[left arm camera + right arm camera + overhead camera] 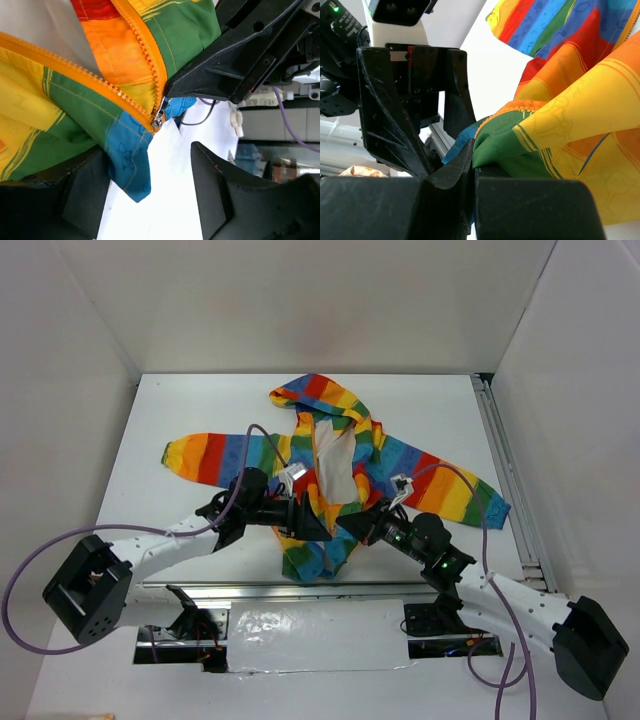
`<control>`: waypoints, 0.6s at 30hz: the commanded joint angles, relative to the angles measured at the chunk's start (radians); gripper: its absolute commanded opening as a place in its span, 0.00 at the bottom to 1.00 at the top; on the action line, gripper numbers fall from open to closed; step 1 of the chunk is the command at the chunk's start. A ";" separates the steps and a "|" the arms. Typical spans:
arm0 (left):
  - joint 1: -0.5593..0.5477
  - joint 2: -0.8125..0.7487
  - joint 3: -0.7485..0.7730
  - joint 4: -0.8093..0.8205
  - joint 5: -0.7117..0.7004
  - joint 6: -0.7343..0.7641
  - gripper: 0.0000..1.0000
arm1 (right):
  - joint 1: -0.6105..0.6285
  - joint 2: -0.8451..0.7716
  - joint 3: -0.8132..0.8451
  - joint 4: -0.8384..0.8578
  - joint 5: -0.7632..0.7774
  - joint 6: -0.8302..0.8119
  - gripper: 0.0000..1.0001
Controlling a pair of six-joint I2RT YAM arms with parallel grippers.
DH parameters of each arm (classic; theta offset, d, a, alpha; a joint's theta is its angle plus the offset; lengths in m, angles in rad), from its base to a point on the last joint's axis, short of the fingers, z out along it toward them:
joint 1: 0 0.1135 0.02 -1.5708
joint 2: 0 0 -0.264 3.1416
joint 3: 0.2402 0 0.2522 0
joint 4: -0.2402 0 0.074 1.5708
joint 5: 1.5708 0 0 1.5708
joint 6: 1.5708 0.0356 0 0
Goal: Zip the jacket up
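Note:
The rainbow-striped jacket (440, 485) lies spread on the white table, hood at the far end, front open and showing white lining. My left gripper (312, 523) is open at the lower front. In the left wrist view (150, 167) the blue hem corner (127, 160) hangs beside its left finger. The small metal zipper slider (158, 119) sits at the bottom of the orange zipper, where the two tooth rows meet. My right gripper (352, 523) is shut on the jacket's green and blue fabric (505, 142) beside the slider; its jaws (472, 157) are pressed together.
A metal rail (505, 470) runs along the table's right edge. White walls close in three sides. A shiny plastic sheet (310, 635) lies between the arm bases. Purple cables (20, 590) loop beside both arms.

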 commanded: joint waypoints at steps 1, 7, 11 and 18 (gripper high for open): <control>0.004 0.043 0.041 0.080 0.107 0.023 0.63 | 0.014 0.001 0.008 0.078 0.022 0.013 0.00; 0.004 0.078 0.041 0.106 0.150 0.021 0.50 | 0.017 0.010 0.010 0.107 0.064 0.036 0.00; 0.004 0.101 0.052 0.111 0.156 0.017 0.35 | 0.020 0.045 0.020 0.112 0.047 0.036 0.00; 0.013 0.124 0.073 0.102 0.159 0.020 0.40 | 0.042 0.059 0.034 0.081 0.029 0.010 0.00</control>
